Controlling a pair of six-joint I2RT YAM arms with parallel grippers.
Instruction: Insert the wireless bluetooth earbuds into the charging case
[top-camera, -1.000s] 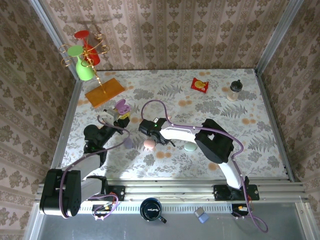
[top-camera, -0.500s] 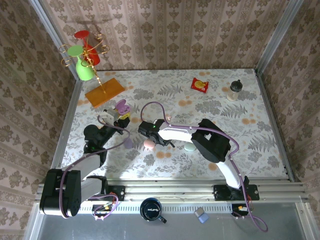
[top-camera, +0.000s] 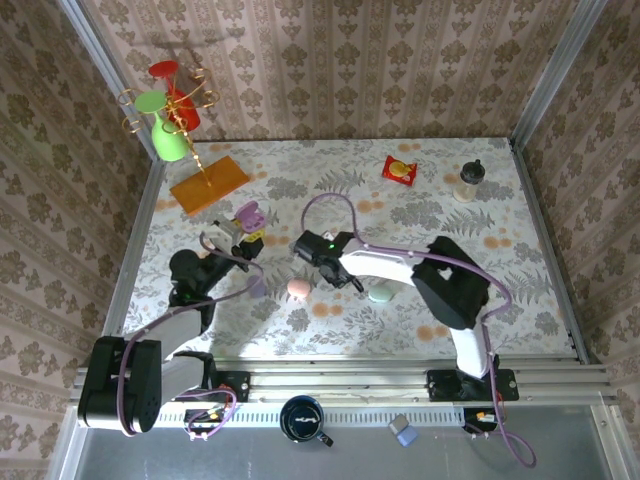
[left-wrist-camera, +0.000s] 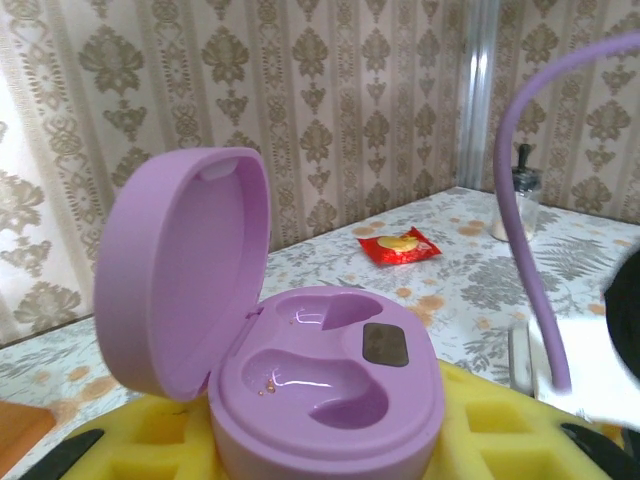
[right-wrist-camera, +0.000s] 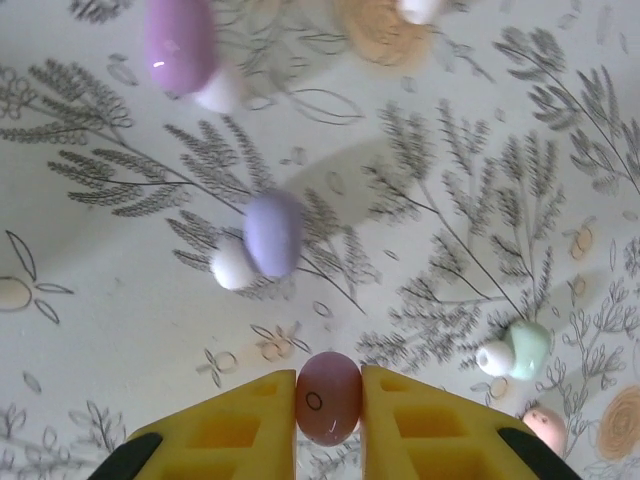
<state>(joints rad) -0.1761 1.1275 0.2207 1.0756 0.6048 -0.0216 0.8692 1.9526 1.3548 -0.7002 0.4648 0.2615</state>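
Patterned wallpaper walls (top-camera: 350, 70) box in a leaf-print table (top-camera: 530, 250). Toward the table's 9 o'clock side, the left gripper (top-camera: 246, 233) has its yellow pads (left-wrist-camera: 140, 440) closed on the purple charging case (left-wrist-camera: 320, 380), whose lid stands raised at 10 o'clock. Near the table's middle, the right gripper (right-wrist-camera: 328, 385) is clamped on a pink earbud (right-wrist-camera: 327, 405). On the table beyond it, a lavender earbud (right-wrist-camera: 273, 233) lies at 11 o'clock and a mint earbud (right-wrist-camera: 520, 350) at 3 o'clock.
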